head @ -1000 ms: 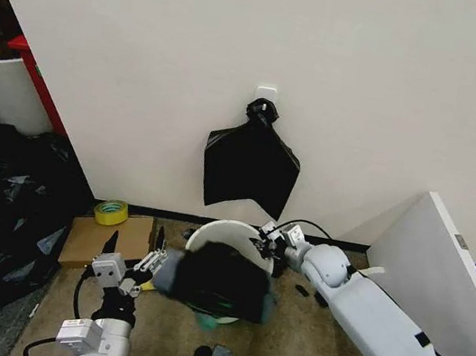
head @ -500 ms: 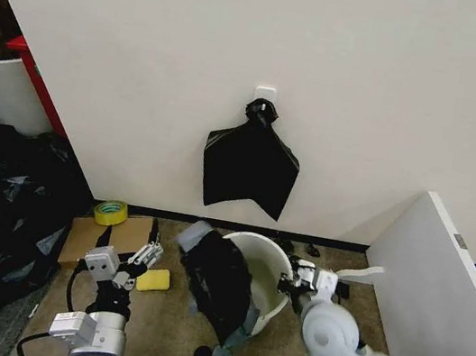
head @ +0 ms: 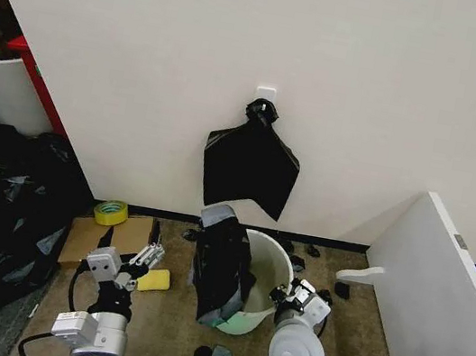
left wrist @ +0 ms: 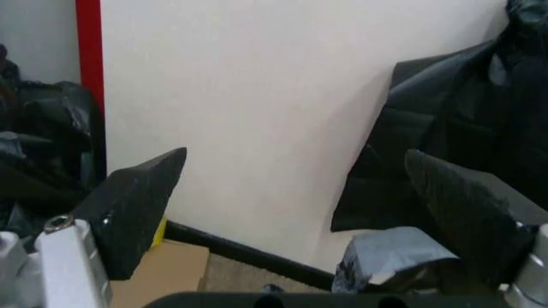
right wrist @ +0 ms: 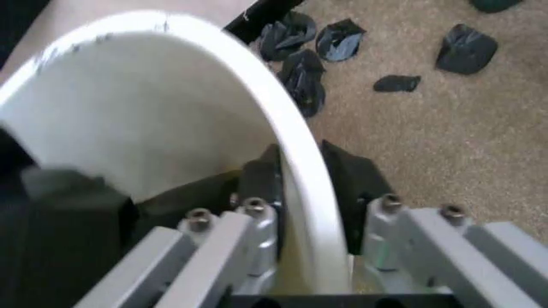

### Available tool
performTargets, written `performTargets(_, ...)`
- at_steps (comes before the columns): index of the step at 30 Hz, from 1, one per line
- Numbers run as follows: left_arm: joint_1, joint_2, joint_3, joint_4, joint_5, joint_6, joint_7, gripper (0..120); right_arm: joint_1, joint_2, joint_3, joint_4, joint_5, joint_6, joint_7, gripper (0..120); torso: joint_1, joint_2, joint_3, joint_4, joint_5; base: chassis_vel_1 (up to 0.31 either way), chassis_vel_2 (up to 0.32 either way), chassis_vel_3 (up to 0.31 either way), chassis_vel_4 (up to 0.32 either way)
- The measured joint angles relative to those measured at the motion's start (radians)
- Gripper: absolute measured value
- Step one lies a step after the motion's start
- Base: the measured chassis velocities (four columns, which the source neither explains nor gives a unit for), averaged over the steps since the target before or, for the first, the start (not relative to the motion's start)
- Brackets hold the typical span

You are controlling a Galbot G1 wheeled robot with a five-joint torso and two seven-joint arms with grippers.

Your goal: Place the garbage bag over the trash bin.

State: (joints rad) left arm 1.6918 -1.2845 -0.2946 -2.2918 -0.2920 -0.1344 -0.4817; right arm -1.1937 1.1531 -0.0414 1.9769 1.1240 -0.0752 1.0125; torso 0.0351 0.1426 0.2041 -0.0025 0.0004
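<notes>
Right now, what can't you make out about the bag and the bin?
- Head view: the garbage bag covers the left side of the trash bin.
- Head view: the bin's lower right part, hidden behind the right gripper.
- Right wrist view: the bin's bottom is cut off by the frame edge.

right arm pulled back toward the robot; right gripper (head: 284, 297) now grips the right rim of the trash bin (head: 267, 265), which sits upright by the wall. garbage bag (head: 221, 265) shifted: now drapes over the bin's left side, not across its front.
</notes>
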Motion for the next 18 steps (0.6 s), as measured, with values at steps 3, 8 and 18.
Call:
performTargets(3, -0.006, 0.008, 0.000, 0.012, -0.005, 0.008, -0.002, 100, -0.028, -0.020, 0.020, 0.067, 0.002, -0.028, 0.007, 32, 0.000, 0.000, 0.000, -0.0001, -0.0001, 0.000, 0.000, 0.000, 0.000)
performTargets(8, -0.007, 0.038, -0.002, 0.044, -0.010, 0.014, -0.011, 100, -0.075, -0.066, 0.014, 0.144, -0.198, -0.011, -0.080, 49, 0.000, 0.000, 0.000, -0.0003, 0.0000, 0.000, 0.000, 0.000, 0.000)
performTargets(18, -0.040, 0.078, -0.042, 0.087, -0.139, 0.091, -0.041, 100, -0.015, -0.156, -0.092, 0.253, -0.351, -0.127, -0.442, 87, 0.000, 0.000, 0.000, 0.0000, -0.0001, 0.000, 0.000, 0.000, 0.000)
